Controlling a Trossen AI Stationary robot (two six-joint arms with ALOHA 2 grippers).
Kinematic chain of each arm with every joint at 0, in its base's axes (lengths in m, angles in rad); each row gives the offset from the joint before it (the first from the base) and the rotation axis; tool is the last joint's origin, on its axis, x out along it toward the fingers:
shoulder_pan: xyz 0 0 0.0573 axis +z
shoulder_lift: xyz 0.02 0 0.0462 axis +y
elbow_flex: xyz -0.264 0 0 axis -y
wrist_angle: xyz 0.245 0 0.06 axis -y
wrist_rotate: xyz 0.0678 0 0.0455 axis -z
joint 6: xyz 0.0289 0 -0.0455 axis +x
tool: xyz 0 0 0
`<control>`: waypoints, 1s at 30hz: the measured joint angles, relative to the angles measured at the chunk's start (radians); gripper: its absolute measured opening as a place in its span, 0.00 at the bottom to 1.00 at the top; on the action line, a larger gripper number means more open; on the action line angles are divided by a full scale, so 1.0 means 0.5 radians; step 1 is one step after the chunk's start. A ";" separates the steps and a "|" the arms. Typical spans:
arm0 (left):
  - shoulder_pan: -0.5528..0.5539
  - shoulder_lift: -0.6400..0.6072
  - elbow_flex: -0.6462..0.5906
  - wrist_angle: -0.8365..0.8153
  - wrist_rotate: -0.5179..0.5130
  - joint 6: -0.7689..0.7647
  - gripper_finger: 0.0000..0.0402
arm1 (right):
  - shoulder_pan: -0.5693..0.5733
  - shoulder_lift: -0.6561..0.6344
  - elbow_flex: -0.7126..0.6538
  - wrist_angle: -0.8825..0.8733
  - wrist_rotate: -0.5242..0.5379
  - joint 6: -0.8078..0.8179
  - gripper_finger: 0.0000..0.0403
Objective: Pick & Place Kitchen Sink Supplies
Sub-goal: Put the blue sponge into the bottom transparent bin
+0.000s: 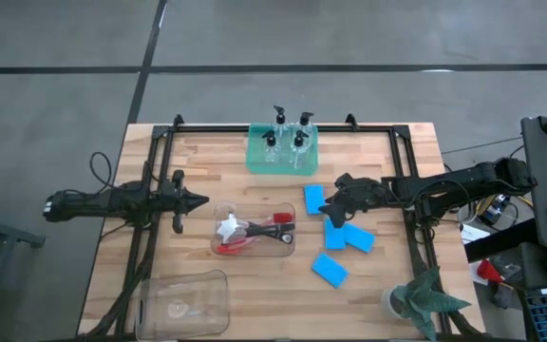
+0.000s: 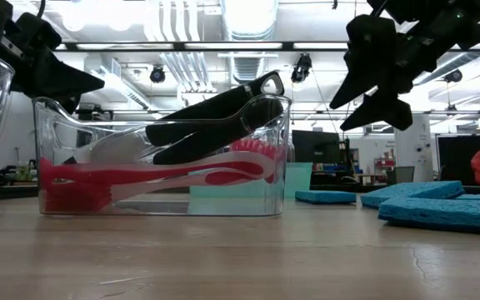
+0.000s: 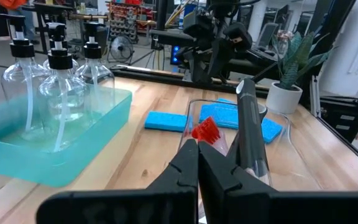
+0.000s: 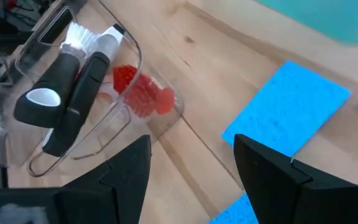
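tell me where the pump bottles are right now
In the high view, the four pump bottles stand together in the green tray at the table's far edge, near the middle, beyond the clear bin of brushes and away from both grippers.

Blue sponges (image 1: 313,199) (red brushes (image 1: 254,235))

Green tray (image 1: 254,161), two clear bins (image 1: 288,249), potted plant (image 1: 424,296).

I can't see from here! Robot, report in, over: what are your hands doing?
Right gripper open, above the sponges. Left gripper shut, empty, beside the brush bin. Bottles in the green tray. Nothing blocking.
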 joint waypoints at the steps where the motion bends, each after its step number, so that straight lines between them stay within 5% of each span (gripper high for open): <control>1: 0.000 0.000 0.000 -0.001 0.000 0.000 0.01 | 0.001 0.000 0.000 -0.025 -0.003 0.045 0.56; 13: 0.000 0.000 -0.002 -0.005 -0.001 0.000 0.01 | 0.002 -0.002 0.006 -0.765 -0.204 0.613 0.56; 30: 0.000 0.001 -0.002 -0.005 -0.001 0.000 0.01 | 0.163 0.002 -0.080 -0.741 -0.246 0.878 0.56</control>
